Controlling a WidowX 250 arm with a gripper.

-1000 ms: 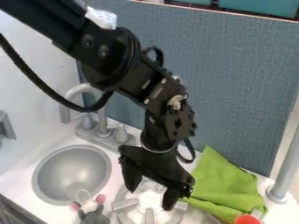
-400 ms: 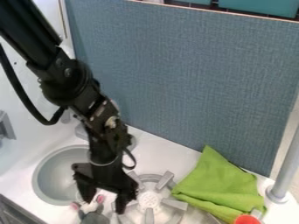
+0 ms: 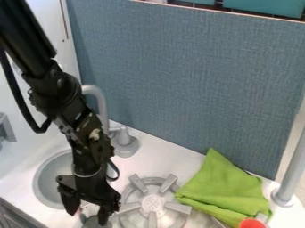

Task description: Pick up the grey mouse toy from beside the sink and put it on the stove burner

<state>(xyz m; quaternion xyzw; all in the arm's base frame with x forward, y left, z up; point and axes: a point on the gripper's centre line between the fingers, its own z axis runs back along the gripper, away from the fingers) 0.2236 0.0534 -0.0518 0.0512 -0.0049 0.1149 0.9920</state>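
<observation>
Arm (image 3: 65, 104) now closer to sink (image 3: 50, 180), tool (image 3: 88, 215) downward and wide, at plush mouse (image 3: 93, 222).

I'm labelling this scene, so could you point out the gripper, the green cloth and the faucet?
Gripper (image 3: 88, 218): camera view, midway between its fingertips.
Green cloth (image 3: 223, 189): camera view, middle of its folded surface.
Faucet (image 3: 102, 106): camera view, upright part of its curved spout.

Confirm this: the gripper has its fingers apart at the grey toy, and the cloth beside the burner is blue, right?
Not quite: the cloth beside the burner is green, not blue, as the camera view shows. The gripper does have its fingers apart at the grey toy.
</observation>
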